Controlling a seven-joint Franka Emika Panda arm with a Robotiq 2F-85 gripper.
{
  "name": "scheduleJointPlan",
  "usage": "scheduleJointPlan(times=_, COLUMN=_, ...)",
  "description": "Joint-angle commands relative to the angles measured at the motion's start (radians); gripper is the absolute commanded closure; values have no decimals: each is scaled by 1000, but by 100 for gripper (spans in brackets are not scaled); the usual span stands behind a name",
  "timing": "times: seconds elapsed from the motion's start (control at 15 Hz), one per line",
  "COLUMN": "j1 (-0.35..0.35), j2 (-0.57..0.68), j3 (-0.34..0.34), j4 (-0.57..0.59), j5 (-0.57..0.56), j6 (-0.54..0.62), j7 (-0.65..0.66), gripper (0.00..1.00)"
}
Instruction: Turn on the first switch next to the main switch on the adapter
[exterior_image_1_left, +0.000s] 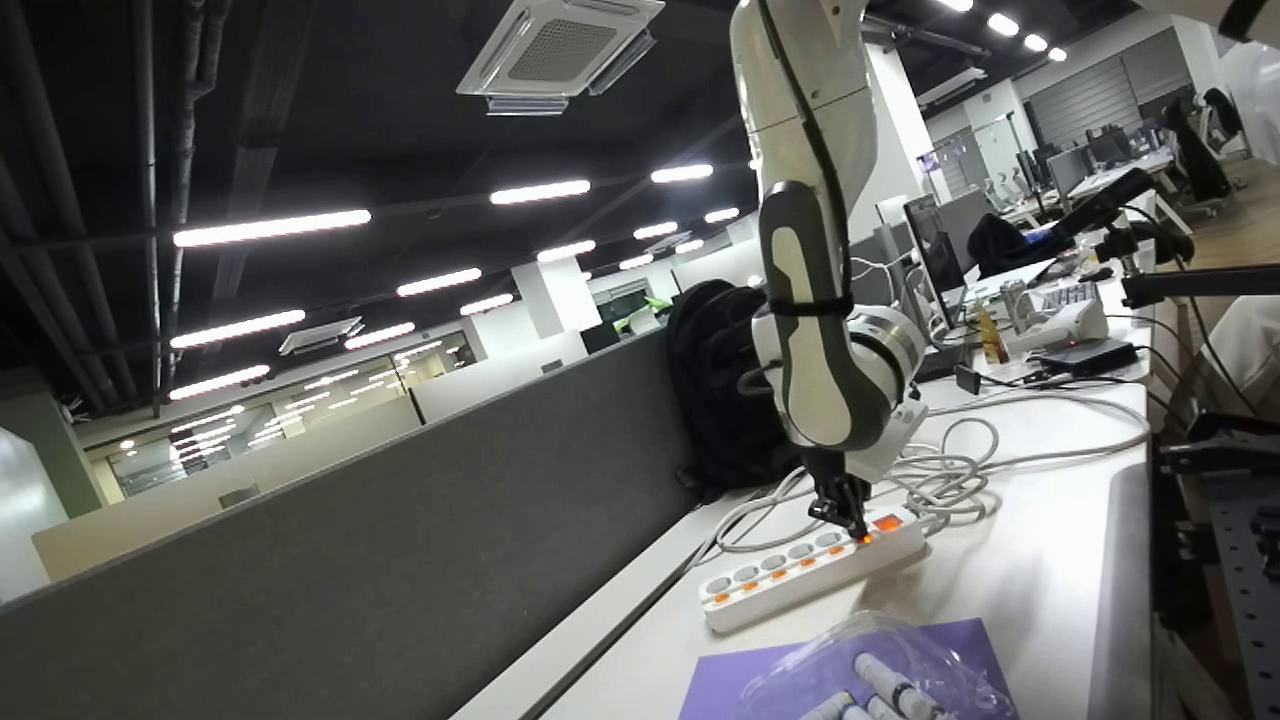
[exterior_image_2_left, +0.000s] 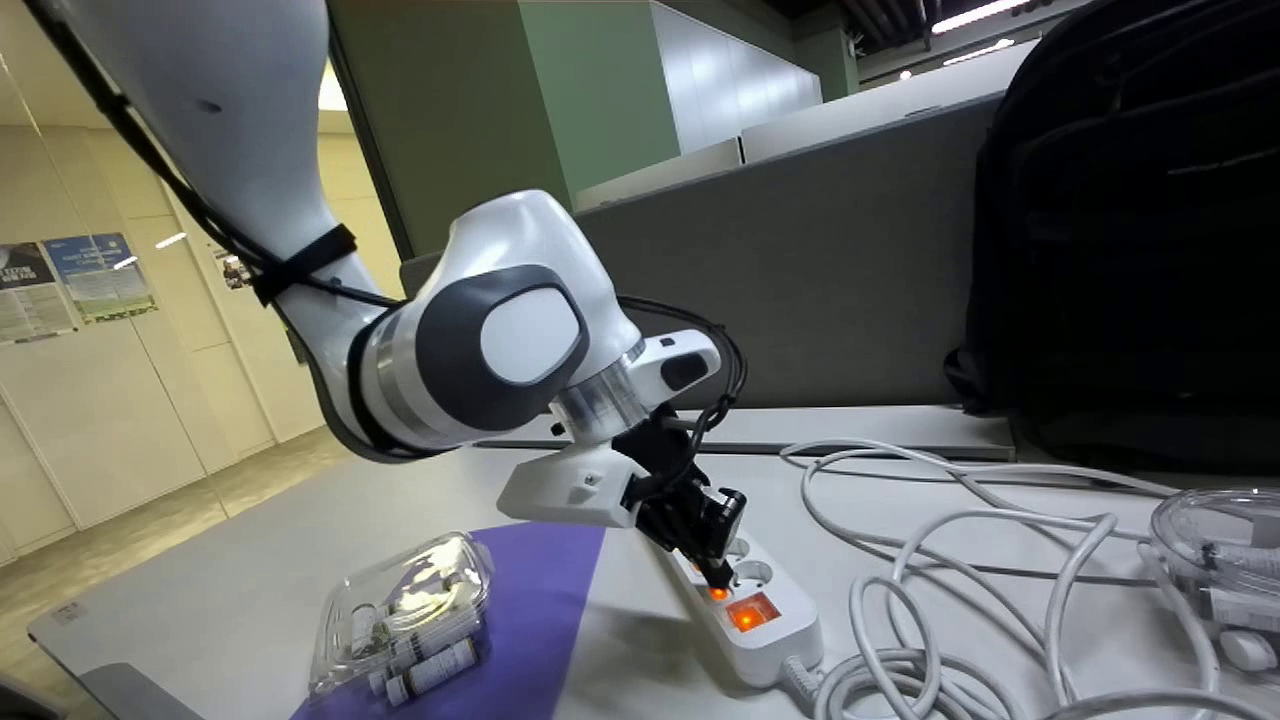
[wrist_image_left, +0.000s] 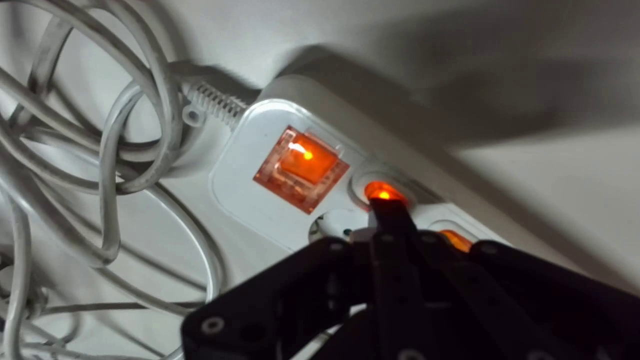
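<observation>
The adapter (exterior_image_1_left: 820, 587) is a long white power strip lying on the table in both exterior views (exterior_image_2_left: 785, 640). Its cord end fills the middle of the wrist view (wrist_image_left: 247, 165). The big square main switch (wrist_image_left: 307, 160) glows orange. The first small switch (wrist_image_left: 383, 192) beside it also glows orange. My gripper (wrist_image_left: 392, 210) is shut, with its dark fingertips together, pointing down onto that first switch and covering part of it. In both exterior views the gripper (exterior_image_1_left: 859, 528) (exterior_image_2_left: 718, 578) appears to touch it. Nothing shows between the fingers. The second switch (wrist_image_left: 457, 240) is partly hidden by the gripper.
The white cord (exterior_image_2_left: 900, 580) lies in loose loops beyond the adapter's main-switch end. A purple sheet (exterior_image_2_left: 565, 580) lies beside the adapter, bearing a clear plastic box (exterior_image_2_left: 345, 620) with white tubes. A black backpack (exterior_image_1_left: 715, 400) leans against the grey partition (exterior_image_1_left: 450, 530) behind.
</observation>
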Motion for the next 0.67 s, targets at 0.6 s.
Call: scheduleJointPlan(times=0.6, j1=-45, j2=-44, j3=157, j4=57, j5=44, j6=-257, j7=-73, gripper=100)
